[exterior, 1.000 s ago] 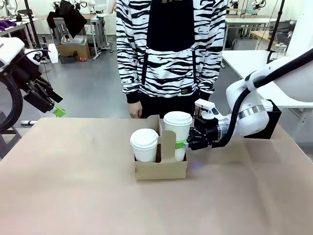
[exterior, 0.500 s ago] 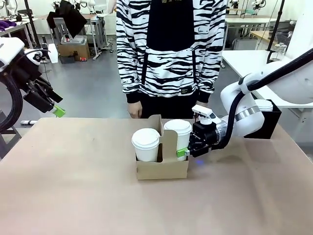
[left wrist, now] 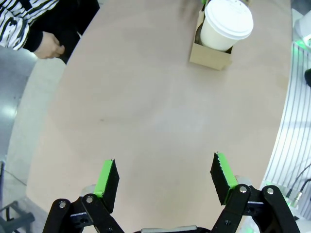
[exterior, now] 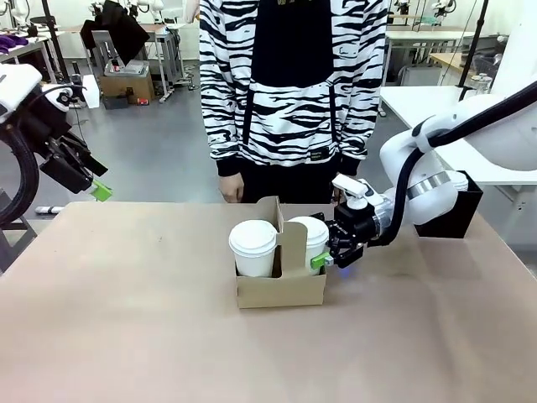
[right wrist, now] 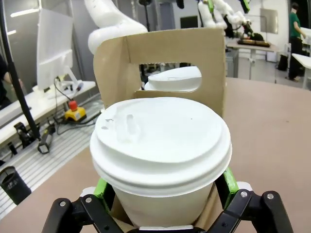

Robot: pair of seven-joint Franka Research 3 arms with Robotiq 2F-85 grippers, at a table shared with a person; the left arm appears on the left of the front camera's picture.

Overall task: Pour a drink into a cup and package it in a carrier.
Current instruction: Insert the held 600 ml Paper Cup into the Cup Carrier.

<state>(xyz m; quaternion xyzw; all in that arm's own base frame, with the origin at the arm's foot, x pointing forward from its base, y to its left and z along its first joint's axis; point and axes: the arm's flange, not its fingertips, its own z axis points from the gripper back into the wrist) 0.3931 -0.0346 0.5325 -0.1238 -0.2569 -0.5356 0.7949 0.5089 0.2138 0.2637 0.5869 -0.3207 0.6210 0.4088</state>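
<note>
A: Where is the carrier [exterior: 280,285]?

B: Near the middle of the desk [exterior: 126,336], slightly toward the far edge where the person [exterior: 294,92] stands. It is brown cardboard with an upright handle tab between two pockets.

A: And the cups?

B: Two white lidded cups sit in it. The left cup [exterior: 253,248] fills the pocket on the robot's left side; the right cup [exterior: 312,243] sits in the other pocket, low behind the tab.

A: What is the right hand [exterior: 329,252] doing?

B: Its green pads are pinched on the right cup. In the right wrist view the fingers [right wrist: 104,191] press on both sides of the cup body, just under the lid, with the handle tab standing right behind it.

A: The left hand [exterior: 88,180]?

B: Raised off the desk's left edge, well apart from the carrier. The left wrist view shows its fingers [left wrist: 108,178] spread wide with nothing between them.

A: Anything else?

B: A black box [exterior: 457,210] stands by the desk's far right corner, behind the right arm.
</note>
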